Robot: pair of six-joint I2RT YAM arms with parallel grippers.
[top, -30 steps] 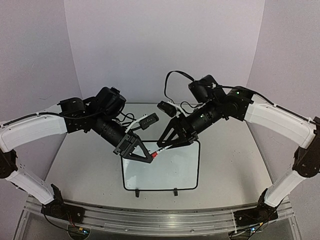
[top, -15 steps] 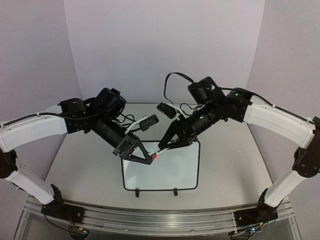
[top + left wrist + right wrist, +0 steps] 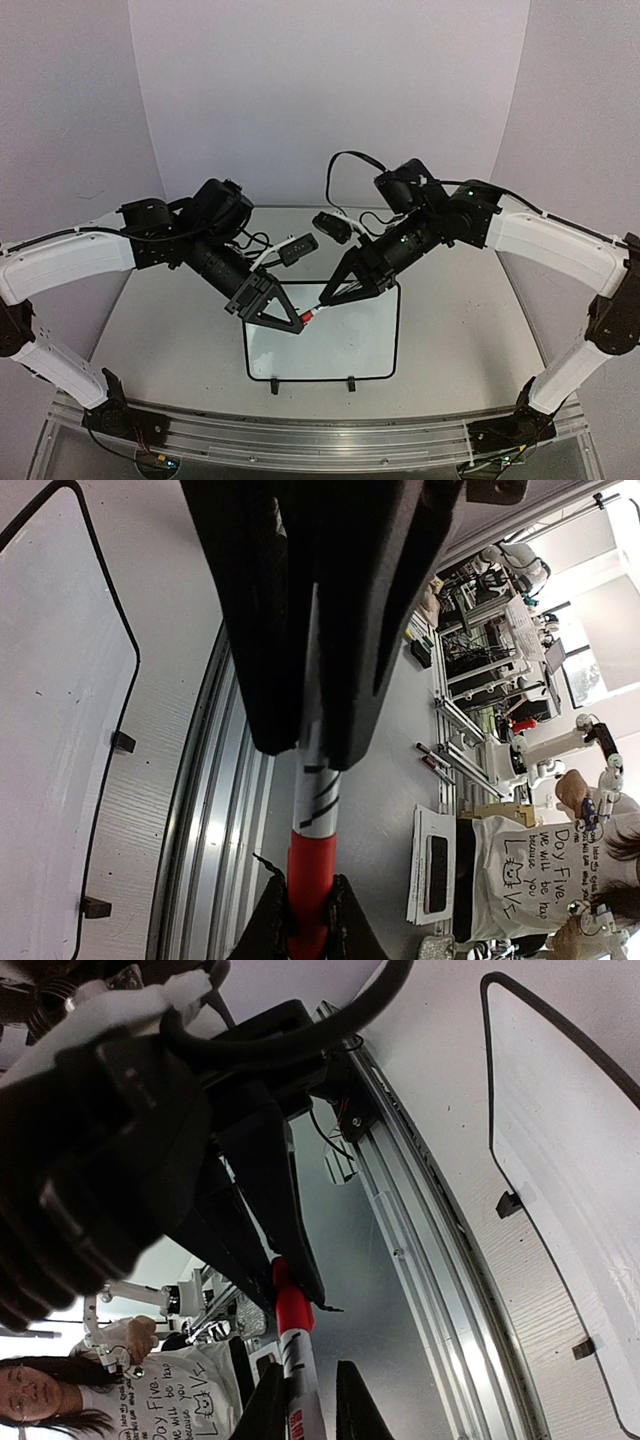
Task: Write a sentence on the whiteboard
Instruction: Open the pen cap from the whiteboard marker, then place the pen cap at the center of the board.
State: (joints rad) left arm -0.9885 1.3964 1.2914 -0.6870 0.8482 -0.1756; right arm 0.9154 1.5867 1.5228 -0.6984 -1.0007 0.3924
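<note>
The whiteboard (image 3: pixel 345 345) lies flat on the table, its two black clips (image 3: pixel 274 385) toward the near edge. Its visible surface is blank white, and the sentence is not in view. Above its far half, near the middle of its width, a marker (image 3: pixel 311 315) with a white barrel and a red cap hangs between the two arms. My left gripper (image 3: pixel 298 320) is shut on the red cap (image 3: pixel 310 870). My right gripper (image 3: pixel 326 296) is closed round the white barrel (image 3: pixel 303 1395) just behind the cap. The board also shows in the left wrist view (image 3: pixel 50 680) and the right wrist view (image 3: pixel 570 1130).
An aluminium rail (image 3: pixel 320 440) runs along the table's near edge, below the board. White walls enclose the back and both sides. Camera cables (image 3: pixel 345 165) loop above the right wrist. Beyond the table, a person in a printed white T-shirt (image 3: pixel 150 1400) is in view.
The right gripper's jaws have closed from wide open onto the marker's barrel, and it has edged slightly down and left. The left gripper has kept its hold on the cap.
</note>
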